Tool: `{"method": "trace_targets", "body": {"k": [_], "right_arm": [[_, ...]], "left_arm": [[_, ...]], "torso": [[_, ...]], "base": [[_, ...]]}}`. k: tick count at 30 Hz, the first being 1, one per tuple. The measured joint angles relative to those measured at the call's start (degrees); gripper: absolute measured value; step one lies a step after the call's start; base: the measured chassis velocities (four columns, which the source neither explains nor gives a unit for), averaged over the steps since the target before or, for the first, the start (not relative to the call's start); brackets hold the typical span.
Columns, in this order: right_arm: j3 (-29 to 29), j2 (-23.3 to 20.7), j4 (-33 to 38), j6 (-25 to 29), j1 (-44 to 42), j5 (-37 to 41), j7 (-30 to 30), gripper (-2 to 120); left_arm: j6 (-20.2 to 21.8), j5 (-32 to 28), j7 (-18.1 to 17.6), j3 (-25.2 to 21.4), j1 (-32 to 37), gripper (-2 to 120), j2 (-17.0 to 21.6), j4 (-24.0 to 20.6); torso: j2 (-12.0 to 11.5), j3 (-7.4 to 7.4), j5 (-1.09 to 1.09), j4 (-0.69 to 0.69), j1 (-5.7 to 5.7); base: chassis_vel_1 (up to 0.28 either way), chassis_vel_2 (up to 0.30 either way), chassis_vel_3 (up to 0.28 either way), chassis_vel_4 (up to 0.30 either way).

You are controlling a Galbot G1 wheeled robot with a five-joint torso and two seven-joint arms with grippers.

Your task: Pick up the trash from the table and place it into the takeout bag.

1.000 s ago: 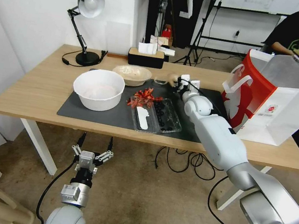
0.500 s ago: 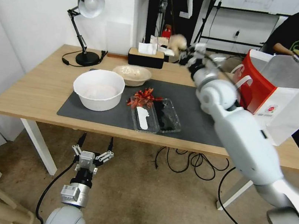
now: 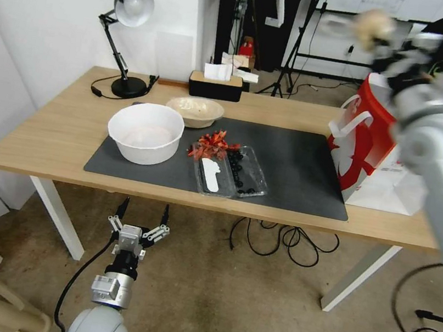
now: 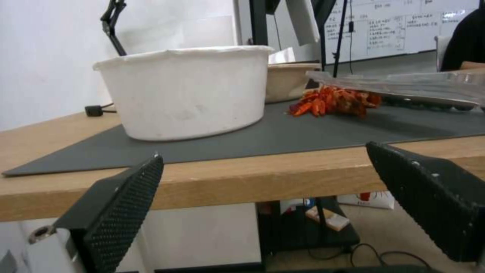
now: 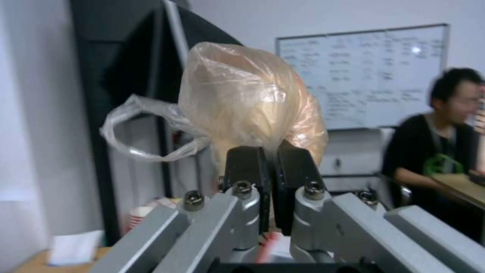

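Observation:
My right gripper (image 3: 388, 45) is raised high above the open top of the red and white takeout bag (image 3: 366, 146) at the table's right end. It is shut on a clear bag with a beige lump (image 3: 371, 23). The right wrist view shows the two fingers (image 5: 246, 167) pinched together on the plastic of that bag (image 5: 252, 102). On the dark mat (image 3: 299, 166) lie a shallow beige bowl (image 3: 194, 111) and a crumpled red piece of trash (image 3: 212, 145). My left gripper (image 3: 138, 223) is held open in front of the table's front edge (image 4: 237, 178).
A large deep white bowl (image 3: 145, 131) and a clear tray with black berries (image 3: 230, 172) also sit on the mat. A desk lamp (image 3: 125, 35) and a tissue box (image 3: 216, 83) stand at the back. Cables lie on the floor under the table.
My right arm has swung up and to the right, carrying the clear bag from over the mat's back edge to above the takeout bag. The left arm has not moved.

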Motion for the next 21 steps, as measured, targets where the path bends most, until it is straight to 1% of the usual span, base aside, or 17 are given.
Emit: {"method": "trace_targets", "body": {"k": [2,5,6,8,12,16,17,20,21], "right_arm": [[1.02,-0.76,-0.26,-0.89,-0.76,0.47,0.68,0],[3.28,-1.89,0.33,-5.02,-3.9,1.85,4.33,0],[3.28,-1.89,0.33,-5.02,-3.9,1.85,4.33,0],[4.57,-1.83,0.96,-7.61,-6.46,2.12,6.09,0],[4.9,-1.11,1.2,-9.23,-7.94,2.1,7.97,1],[4.9,-0.26,1.34,-10.58,-8.18,2.03,9.64,19],[4.9,-0.26,1.34,-10.58,-8.18,2.03,9.64,19],[4.87,-0.21,1.35,-10.85,-7.87,1.99,9.76,34],[4.87,-0.21,1.35,-10.85,-7.87,1.99,9.76,34]], "left_arm": [[0.02,0.11,0.01,0.05,0.0,100,-0.14,0.02],[0.03,0.39,0.01,0.07,0.11,100,-0.54,0.11],[0.03,0.39,0.01,0.07,0.11,100,-0.54,0.11],[0.03,0.5,0.02,0.07,0.19,100,-0.76,0.12],[0.03,0.57,0.02,-0.01,0.28,100,-0.86,0.12],[0.03,0.62,0.02,-0.27,0.55,100,-0.98,0.05],[0.03,0.62,0.02,-0.27,0.55,100,-0.98,0.05],[0.03,0.67,0.02,-0.41,0.75,100,-1.15,-0.03],[0.03,0.67,0.02,-0.41,0.75,100,-1.15,-0.03]], "torso": [[0.0,0.0,0.0,0.0,0.0],[0.0,0.0,0.0,0.0,0.0],[0.0,0.0,0.0,0.0,0.0],[0.0,0.0,-0.01,0.0,0.0],[0.0,0.01,0.0,0.0,0.0],[0.0,0.01,-0.02,0.01,0.0],[0.0,0.01,-0.02,0.01,0.0],[0.0,0.01,-0.02,0.01,0.0],[0.0,0.01,-0.02,0.01,0.0]], "base": [[0.0,0.0,0.0,0.0],[0.0,0.0,0.0,0.0],[0.0,0.0,0.0,0.0],[0.0,0.0,0.0,0.0],[0.0,0.0,0.0,0.0],[0.0,0.0,0.0,0.0],[0.0,0.0,0.0,0.0],[0.0,0.0,0.0,0.0],[0.0,0.0,0.0,0.0]]}}
